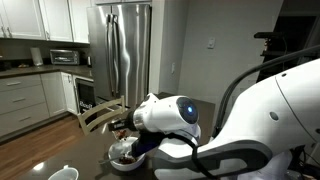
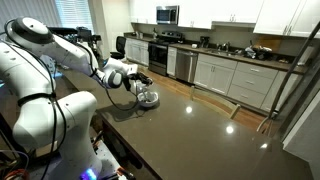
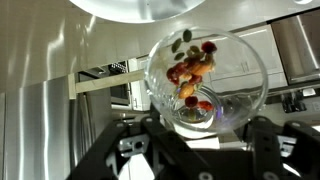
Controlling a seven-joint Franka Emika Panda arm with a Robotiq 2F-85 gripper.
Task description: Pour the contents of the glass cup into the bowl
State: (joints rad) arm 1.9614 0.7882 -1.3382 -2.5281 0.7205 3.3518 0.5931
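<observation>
The glass cup (image 3: pixel 205 75) fills the wrist view, tipped on its side with its mouth toward the camera. My gripper (image 3: pixel 205 125) is shut on its base, a dark finger (image 3: pixel 150 140) on either side. The contents (image 3: pixel 190 68), reddish-brown and a few green bits, lie along the cup's wall near the mouth. The white bowl (image 3: pixel 140 8) shows as a bright rim at the top of that view. In both exterior views the gripper (image 2: pixel 138 82) holds the cup right over the bowl (image 2: pixel 148 99) on the table; the bowl (image 1: pixel 125 157) is partly hidden behind the wrist.
A small white cup (image 1: pixel 63 173) stands near the table's edge. A wooden chair (image 1: pixel 100 115) is behind the bowl, with a steel fridge (image 1: pixel 125 50) beyond it. The dark tabletop (image 2: pixel 200 130) stretches away from the bowl. My arm (image 2: pixel 60 50) reaches in over the table.
</observation>
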